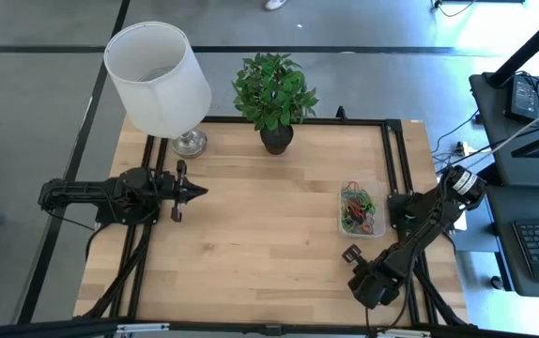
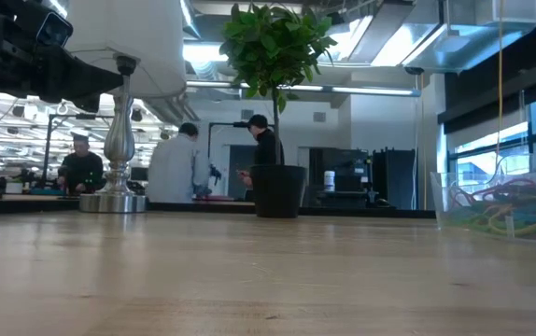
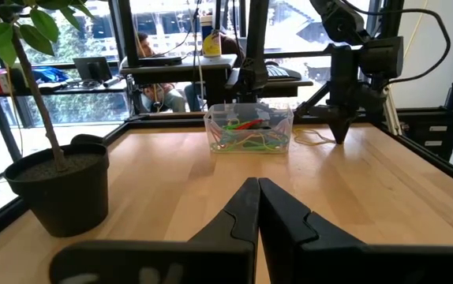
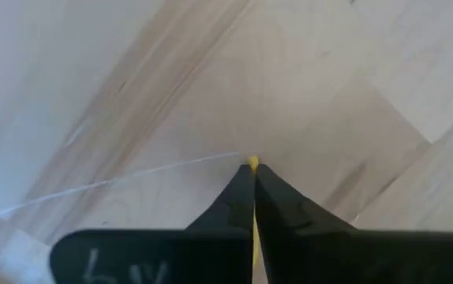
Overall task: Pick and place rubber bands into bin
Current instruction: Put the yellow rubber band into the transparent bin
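Near the bin (image 1: 362, 210), your right gripper (image 4: 253, 167) pinched shut on a yellow rubber band (image 4: 252, 162) against the table (image 1: 251, 244), your left gripper (image 1: 201, 192) closed, empty, far left.

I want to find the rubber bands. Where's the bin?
High view: the bin sits on the table's right side, beside the right arm, below and right of the plant.

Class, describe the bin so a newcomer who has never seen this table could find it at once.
Start at the potted plant on the table's far edge, then look toward the right arm's side. The bin is a small clear tray holding a tangle of coloured rubber bands, the only see-through container there.
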`<state>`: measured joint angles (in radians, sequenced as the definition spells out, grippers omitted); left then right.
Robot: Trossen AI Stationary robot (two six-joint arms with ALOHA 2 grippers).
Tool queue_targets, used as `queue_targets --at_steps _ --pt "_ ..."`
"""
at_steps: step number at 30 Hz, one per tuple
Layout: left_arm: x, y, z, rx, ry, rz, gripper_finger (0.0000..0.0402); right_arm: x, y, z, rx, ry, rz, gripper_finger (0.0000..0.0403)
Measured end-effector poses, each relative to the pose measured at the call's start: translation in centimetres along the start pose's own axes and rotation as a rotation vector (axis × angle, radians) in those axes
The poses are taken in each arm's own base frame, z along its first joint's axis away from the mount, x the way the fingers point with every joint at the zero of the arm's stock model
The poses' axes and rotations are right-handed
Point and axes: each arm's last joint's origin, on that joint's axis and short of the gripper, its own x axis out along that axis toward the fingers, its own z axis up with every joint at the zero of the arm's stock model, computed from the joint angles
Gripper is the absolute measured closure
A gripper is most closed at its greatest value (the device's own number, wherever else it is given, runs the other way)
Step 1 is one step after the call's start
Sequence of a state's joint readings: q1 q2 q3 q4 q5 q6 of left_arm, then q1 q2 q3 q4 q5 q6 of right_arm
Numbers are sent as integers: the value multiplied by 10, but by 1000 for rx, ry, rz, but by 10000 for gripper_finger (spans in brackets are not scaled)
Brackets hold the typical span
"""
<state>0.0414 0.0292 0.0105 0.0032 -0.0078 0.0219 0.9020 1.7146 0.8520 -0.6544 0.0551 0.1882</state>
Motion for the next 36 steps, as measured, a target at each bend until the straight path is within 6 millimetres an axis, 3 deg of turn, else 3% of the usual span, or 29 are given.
queue_targets --at_steps 9,14,26,36 --pt "0 0 0 0 0 0 395 -17 -1 13 94 -25 8 400" --pt "0 0 0 0 0 0 395 -53 -5 15 282 -205 -50 401" --pt "0 0 0 0 0 0 395 -143 -18 -25 625 -694 -293 403" --pt "0 0 0 0 0 0 395 -191 -51 -87 966 -927 -447 403"
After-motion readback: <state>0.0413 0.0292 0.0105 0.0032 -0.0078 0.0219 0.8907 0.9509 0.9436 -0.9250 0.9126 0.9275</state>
